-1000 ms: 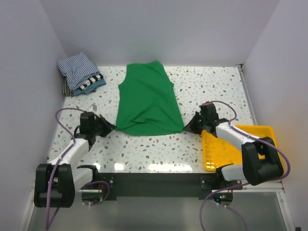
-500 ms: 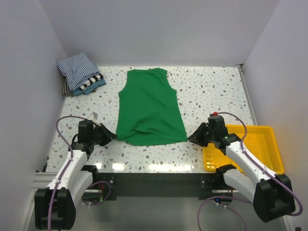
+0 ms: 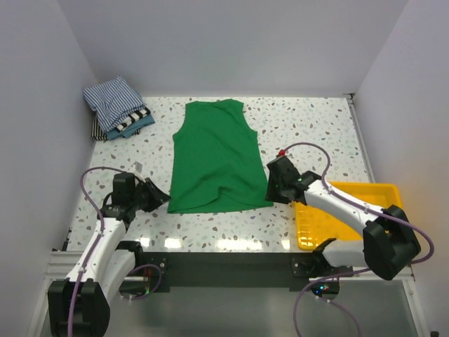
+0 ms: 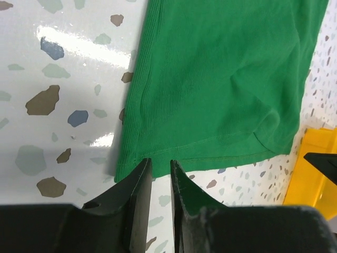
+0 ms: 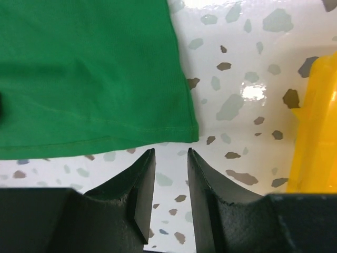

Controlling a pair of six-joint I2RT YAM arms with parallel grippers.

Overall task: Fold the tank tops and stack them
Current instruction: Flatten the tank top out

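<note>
Green tank top [image 3: 219, 158]: lies spread flat mid-table, hem toward the arms, a small wrinkle near the hem.
Left gripper [image 4: 160, 166]: jaws a narrow gap apart, nothing between them, tips at the hem's left corner.
Right gripper [image 5: 171, 155]: jaws apart, empty, just beside the hem's right corner.
Folded tank tops [image 3: 116, 105]: piled at the far-left corner, thin blue-and-white stripes uppermost.
Yellow tray [image 3: 388, 188]: near-right edge of the table [image 3: 316, 133].
</note>
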